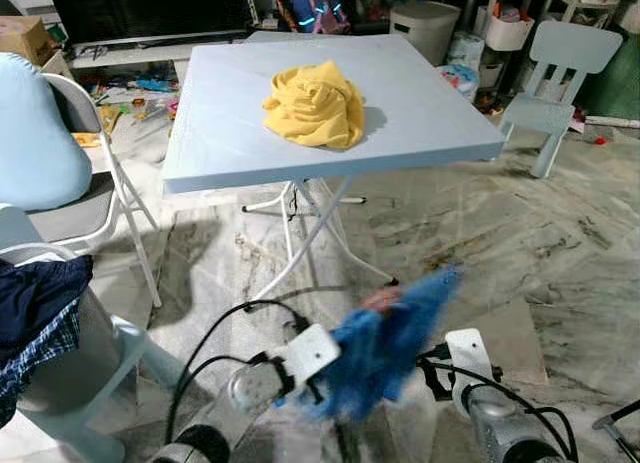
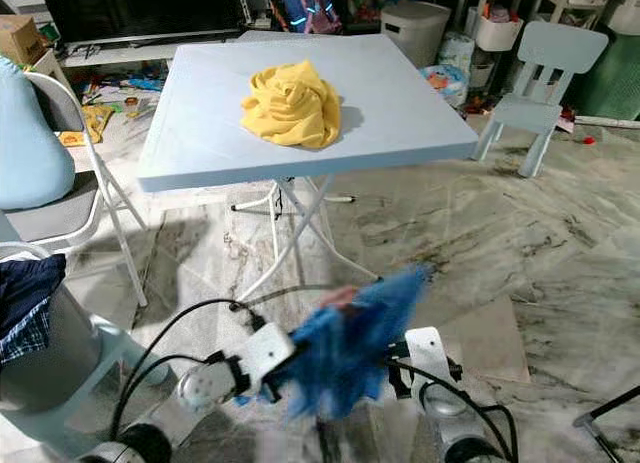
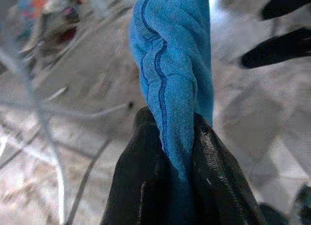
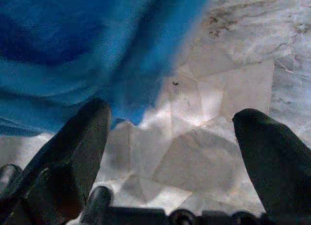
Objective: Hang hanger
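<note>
At the far left a pale blue rounded cushion (image 1: 35, 133) sat on a white folding chair (image 1: 110, 173), and below it dark navy and plaid clothing (image 1: 35, 318) was draped over a grey bin on a pale plastic chair (image 1: 75, 383). Further right, a crumpled yellow cloth (image 1: 315, 105) lay on the top of a light blue square folding table (image 1: 230, 133) with white crossed legs. No hanger could be made out.

Low in front of the table, the left gripper (image 3: 177, 152) was clamped narrowly on a bunched fold of a bright blue knitted garment (image 1: 385, 343), the fabric rising between its two black fingers (image 3: 138, 171). The garment hung blurred above the marbled stone floor (image 1: 560, 253).

Just right of it, the right gripper (image 4: 177, 137) stood spread wide, holding nothing, the blue cloth beside one finger (image 4: 77, 147). At the far right a small pale blue child's chair (image 1: 555, 78) stood on the floor.
</note>
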